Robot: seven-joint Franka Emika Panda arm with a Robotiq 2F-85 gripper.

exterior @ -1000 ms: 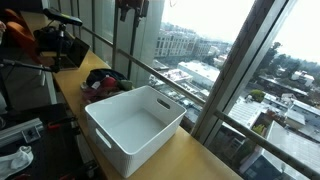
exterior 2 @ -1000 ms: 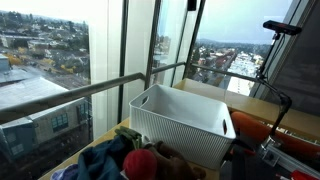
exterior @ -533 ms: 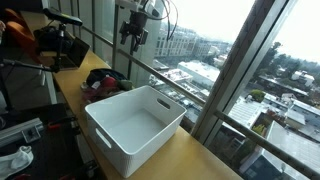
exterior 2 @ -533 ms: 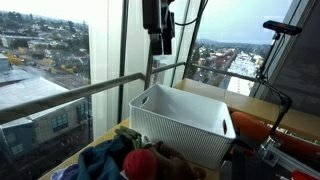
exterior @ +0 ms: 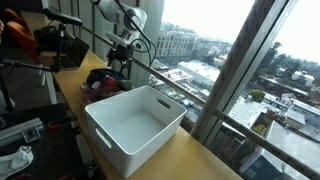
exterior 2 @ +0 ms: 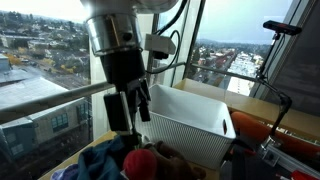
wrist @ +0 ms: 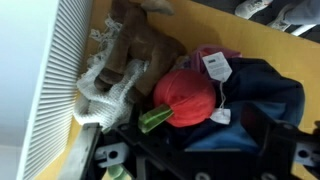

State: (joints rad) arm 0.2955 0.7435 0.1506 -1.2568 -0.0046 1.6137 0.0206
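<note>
My gripper [exterior 2: 130, 112] hangs open and empty over a pile of soft things beside a white ribbed basket [exterior 2: 190, 130]. In the wrist view its dark fingers frame the bottom edge, around the gripper [wrist: 200, 162]. Just beyond them lies a red round plush [wrist: 188, 95] with a green stem [wrist: 155, 120] and a white tag. A blue garment [wrist: 262, 90] lies under and beside it. A brown plush [wrist: 135, 50] and a white knitted cloth [wrist: 103, 92] rest against the basket's wall [wrist: 45, 80]. In an exterior view the gripper [exterior: 120, 64] is just above the pile [exterior: 103, 82].
The basket [exterior: 135, 125] looks empty and stands on a wooden counter [exterior: 190, 158] along a large window with a metal railing [exterior: 185, 88]. Camera gear and tripods [exterior: 60, 40] stand at the counter's far end. An orange object [exterior 2: 275, 130] lies behind the basket.
The arm has come down from high near the window to just above the pile beside the basket. The jaws have stayed open.
</note>
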